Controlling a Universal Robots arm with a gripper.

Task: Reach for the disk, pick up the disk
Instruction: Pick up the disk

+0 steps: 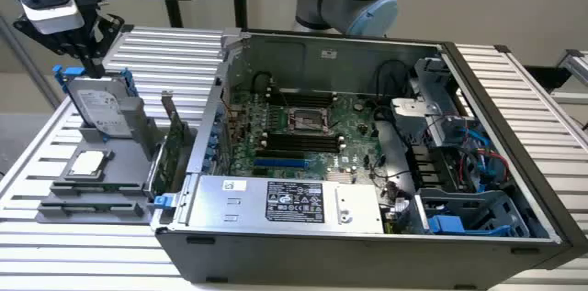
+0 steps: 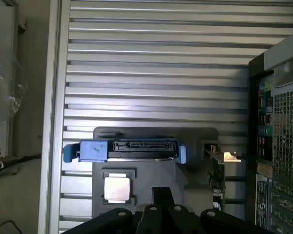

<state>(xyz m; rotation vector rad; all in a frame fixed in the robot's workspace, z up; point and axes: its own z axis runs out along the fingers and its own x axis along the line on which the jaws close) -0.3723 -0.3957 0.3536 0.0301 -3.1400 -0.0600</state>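
light: bright, even | glare: slatted table | shadow: dim inside computer case

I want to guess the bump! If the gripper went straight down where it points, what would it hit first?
Most likely the top edge of the disk, which stands upright just under the gripper. Whether they already touch is hard to tell.

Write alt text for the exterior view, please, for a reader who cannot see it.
The shut gripper hangs just above the disk, which stands on edge in a grey holder at the exterior view's left. Beside it, an open computer case shows its motherboard.
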